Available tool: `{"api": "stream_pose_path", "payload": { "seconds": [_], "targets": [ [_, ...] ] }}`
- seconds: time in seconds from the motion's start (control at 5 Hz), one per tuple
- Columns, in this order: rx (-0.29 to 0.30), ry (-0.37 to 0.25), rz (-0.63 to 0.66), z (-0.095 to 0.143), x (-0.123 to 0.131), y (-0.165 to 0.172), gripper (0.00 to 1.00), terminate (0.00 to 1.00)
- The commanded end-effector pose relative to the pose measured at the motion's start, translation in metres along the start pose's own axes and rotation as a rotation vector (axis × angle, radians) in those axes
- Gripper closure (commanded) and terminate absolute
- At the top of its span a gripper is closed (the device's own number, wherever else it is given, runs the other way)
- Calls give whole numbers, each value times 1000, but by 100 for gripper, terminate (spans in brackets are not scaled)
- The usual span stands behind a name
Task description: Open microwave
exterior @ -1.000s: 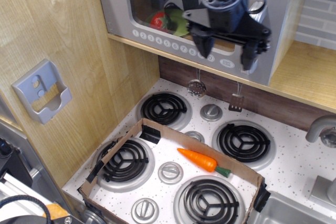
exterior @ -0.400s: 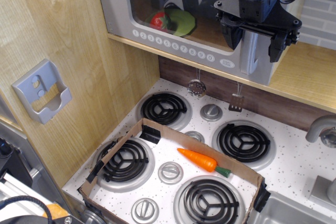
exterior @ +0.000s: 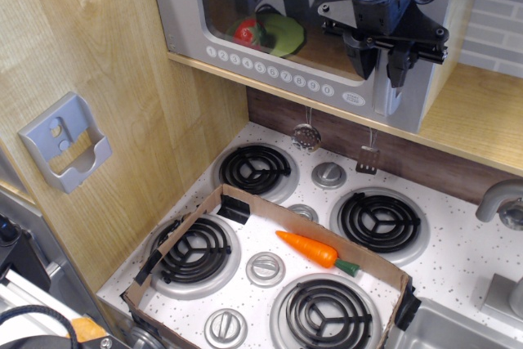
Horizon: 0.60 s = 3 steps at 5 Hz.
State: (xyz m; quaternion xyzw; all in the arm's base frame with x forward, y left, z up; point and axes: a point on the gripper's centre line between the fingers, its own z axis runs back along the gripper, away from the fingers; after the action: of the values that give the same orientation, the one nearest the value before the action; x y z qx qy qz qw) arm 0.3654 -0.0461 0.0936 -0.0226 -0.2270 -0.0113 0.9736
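Microwave (exterior: pixel 245 6) door sits shut above the stove; the gripper (exterior: pixel 382 67) has its jaws closed around the silver handle (exterior: pixel 391 87).

Gripper (exterior: pixel 382 61) crowding microwave (exterior: pixel 245 6) handle (exterior: pixel 394 87), maybe touching, stovetop (exterior: pixel 458 234) open below

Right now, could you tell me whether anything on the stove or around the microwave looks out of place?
Yes: a carrot lies loose on the stovetop between the burners, inside an open cardboard frame set askew across them. The microwave door looks shut, with the gripper at its handle.
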Motion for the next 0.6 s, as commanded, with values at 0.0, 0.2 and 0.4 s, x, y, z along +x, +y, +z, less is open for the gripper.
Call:
{"api": "stream_pose_path", "payload": {
  "seconds": [0.0,0.2,0.4],
  "targets": [
    [23,-40,20,11,-9,4,100,0],
    [37,-2,66,14,-29,7,100,0],
    [57,14,115,20,-44,6,0,0]
  ]
}}
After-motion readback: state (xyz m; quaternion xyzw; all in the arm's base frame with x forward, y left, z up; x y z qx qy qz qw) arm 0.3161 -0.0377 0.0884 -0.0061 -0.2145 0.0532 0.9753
